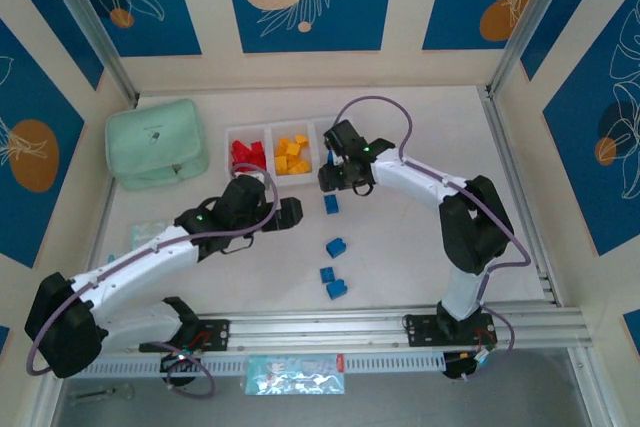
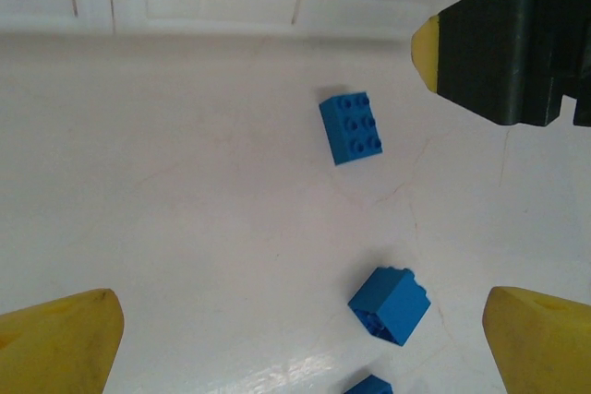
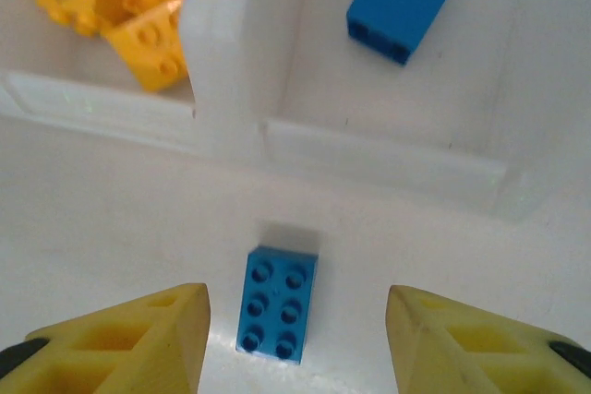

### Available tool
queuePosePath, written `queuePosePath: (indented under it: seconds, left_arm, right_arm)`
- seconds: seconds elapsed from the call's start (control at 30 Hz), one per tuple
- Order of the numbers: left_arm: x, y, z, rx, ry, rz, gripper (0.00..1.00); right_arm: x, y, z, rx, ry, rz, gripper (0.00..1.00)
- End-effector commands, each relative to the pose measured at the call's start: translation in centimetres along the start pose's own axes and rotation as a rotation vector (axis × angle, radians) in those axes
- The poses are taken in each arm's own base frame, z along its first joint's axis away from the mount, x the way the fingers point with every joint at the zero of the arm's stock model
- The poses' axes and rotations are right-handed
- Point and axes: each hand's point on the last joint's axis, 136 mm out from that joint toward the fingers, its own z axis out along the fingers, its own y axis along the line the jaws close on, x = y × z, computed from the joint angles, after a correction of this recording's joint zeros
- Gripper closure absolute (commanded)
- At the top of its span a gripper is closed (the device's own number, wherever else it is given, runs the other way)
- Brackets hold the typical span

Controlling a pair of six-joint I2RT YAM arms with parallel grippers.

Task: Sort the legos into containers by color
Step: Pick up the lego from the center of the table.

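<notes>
Right wrist view: right gripper (image 3: 297, 325) spread, empty, above a small blue plastic brick (image 3: 276, 304). Likely aligning to pick it.

White table (image 1: 400, 237) w/ alu. rail (image 1: 330, 329) at near edge; cream walls w/ blue panels (image 1: 340, 7) (orange discs, white leaf outlines); alu. posts (image 1: 88, 22) at rear corners.

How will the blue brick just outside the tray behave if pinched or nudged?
Likely rigid: the blue brick looks like hard, crisp-edged plastic. Lying flat, studs up, it should slide on the smooth table rather than roll or tip. Its glossy sides might slip under an off-centre pinch.
</notes>
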Motion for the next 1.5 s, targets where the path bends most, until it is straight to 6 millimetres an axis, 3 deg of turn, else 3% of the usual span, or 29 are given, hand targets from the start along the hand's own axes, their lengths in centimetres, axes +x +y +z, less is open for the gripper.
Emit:
queuePosePath:
  seconds: [0.0,0.4,0.93,1.2,1.47]
  left_arm:
    - [0.7,-0.8,0.4,0.045,-0.003,-0.023,0.01]
    - [1.0,-0.8,1.0,0.03,0.002,-0.023,0.01]
    - [0.9,-0.3,0.9,0.007,-0.009,-0.027,0.01]
    - [0.8,-0.3,0.8,0.005,-0.015,-0.022,0.01]
    - [-0.6,-0.9,-0.1,-0.003,-0.044,0.028,0.01]
  right_arm:
    - [0.8,0.7,-0.5,0.005,-0.011,0.015,0.41]
    - [3.8,0.7,3.3,0.062,0.067,0.018,0.34]
    - [4.8,0.4,6.3,0.088,0.112,-0.011,0.5]
    - [4.7,0.3,5.9,0.095,0.106,-0.025,0.64]
    - [1.6,0.3,1.3,0.058,0.003,-0.024,0.66]
